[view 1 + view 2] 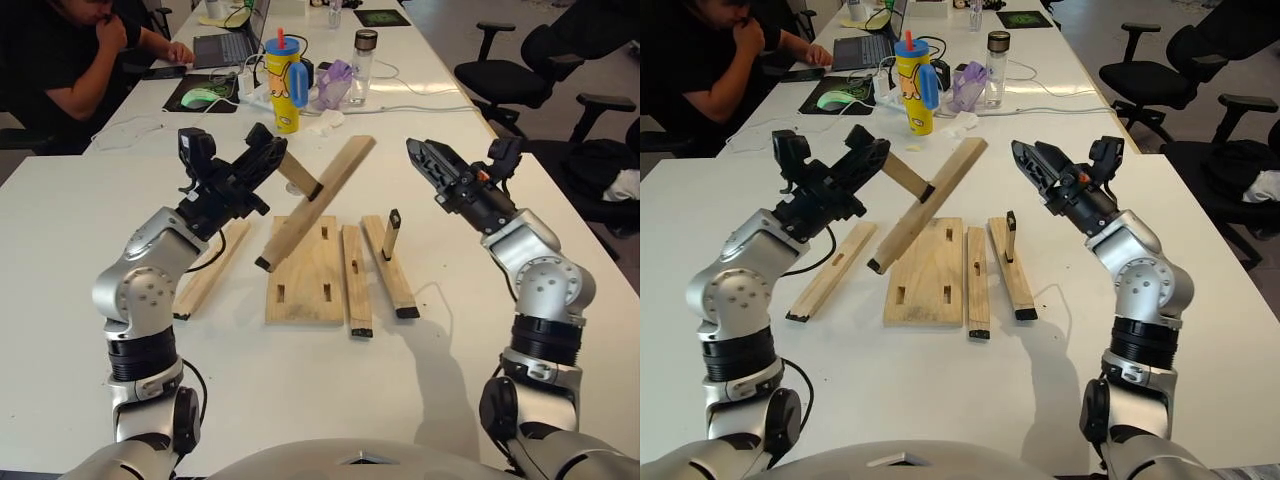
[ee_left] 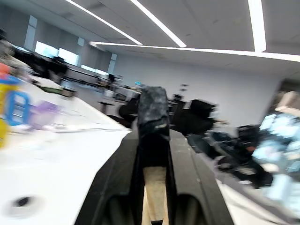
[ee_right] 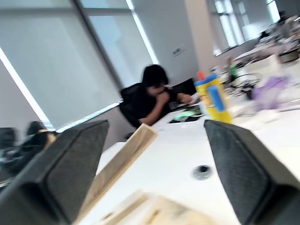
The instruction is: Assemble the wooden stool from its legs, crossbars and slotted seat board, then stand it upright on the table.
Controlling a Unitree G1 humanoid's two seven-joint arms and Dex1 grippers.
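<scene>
My left gripper (image 1: 272, 150) is shut on a short crossbar (image 1: 298, 174) that is joined to a long wooden leg (image 1: 320, 200). The leg hangs tilted, its lower end in the air above the slotted seat board (image 1: 300, 285), which lies flat mid-table. In the left wrist view the fingers (image 2: 152, 112) close on the crossbar's pale wood (image 2: 154, 187). Another leg (image 1: 210, 270) lies flat left of the board. Two more legs (image 1: 355, 285) lie to its right; the outer one (image 1: 392, 275) has a short crossbar (image 1: 393, 232) standing upright in it. My right gripper (image 1: 417, 152) hovers open above them, holding nothing.
A yellow cup (image 1: 284, 85), a water bottle (image 1: 362, 55) and a purple item (image 1: 335, 82) stand on the adjoining table behind. A person sits at a laptop (image 1: 225, 45) far left. Office chairs (image 1: 520, 70) stand to the right. Bare table lies in front.
</scene>
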